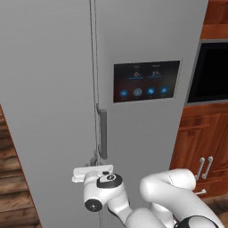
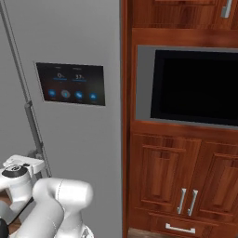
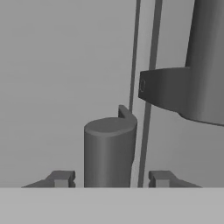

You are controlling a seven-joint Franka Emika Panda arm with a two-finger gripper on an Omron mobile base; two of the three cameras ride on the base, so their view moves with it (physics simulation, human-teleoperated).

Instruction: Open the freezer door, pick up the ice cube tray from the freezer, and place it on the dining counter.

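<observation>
Left base view: the freezer door (image 1: 49,102) is shut, its right edge meeting the door with the touchscreen panel (image 1: 146,81), whose readouts are too small to read; the gripper (image 1: 93,165) is held level, its open fingers around the freezer door's lower handle. Right base view: wooden cabinets (image 2: 181,176) and a dark oven window (image 2: 195,88) crowd the fridge's right side. Hand view: the fingertips (image 3: 61,178) stand apart on either side of a grey handle (image 3: 108,153), not touching it.
</observation>
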